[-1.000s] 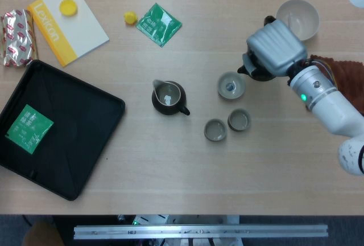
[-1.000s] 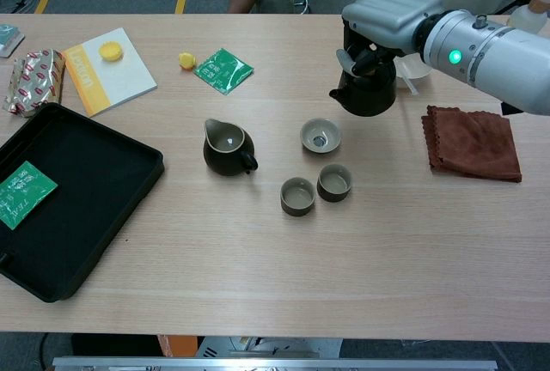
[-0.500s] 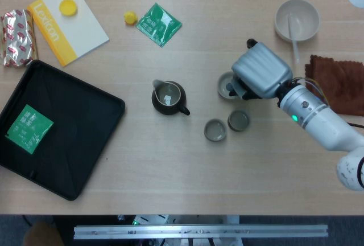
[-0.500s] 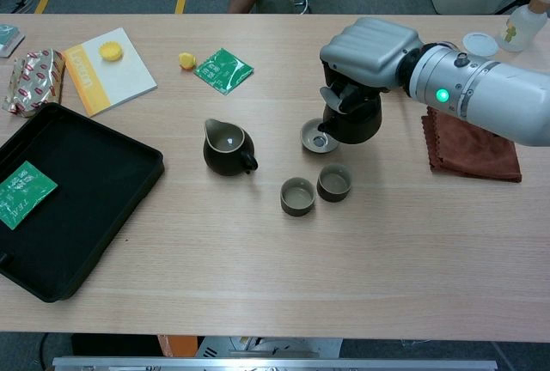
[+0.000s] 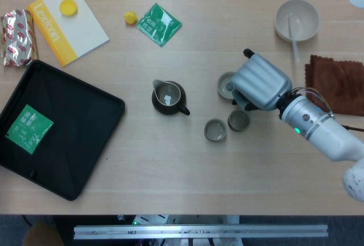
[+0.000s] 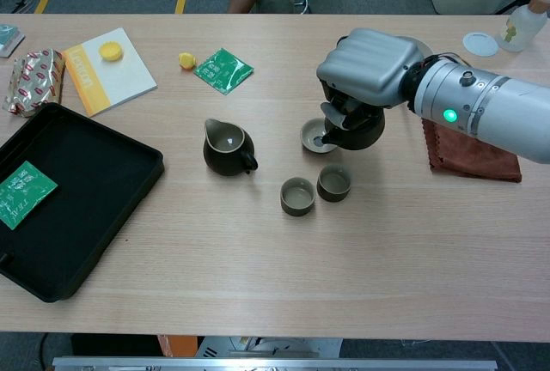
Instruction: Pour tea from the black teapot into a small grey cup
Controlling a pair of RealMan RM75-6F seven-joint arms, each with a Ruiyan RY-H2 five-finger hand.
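Since a second ago you have carried the black teapot (image 6: 354, 129) from beside the white bowl (image 5: 297, 19) down and leftward, and it now hangs tilted with its spout over the rim of the wide grey cup (image 6: 316, 136). Your right hand (image 6: 368, 69) is wrapped over the top of the teapot, fingers clamped around it, so from the head view the pot is almost wholly hidden beneath the hand. Your left hand shows in neither view. Two small grey cups sit just below: one cup (image 6: 333, 182) nearly under the hand, and another cup (image 6: 297, 196) just beside it on the left, the two almost touching. A dark pitcher (image 6: 228, 148) stands to the left of the cups, well apart from the hand. A brown cloth (image 6: 472, 149) lies right of the forearm. On the far left rest a black tray (image 6: 82, 208) holding a green packet (image 6: 21, 192), and a yellow and white book (image 6: 107, 69).
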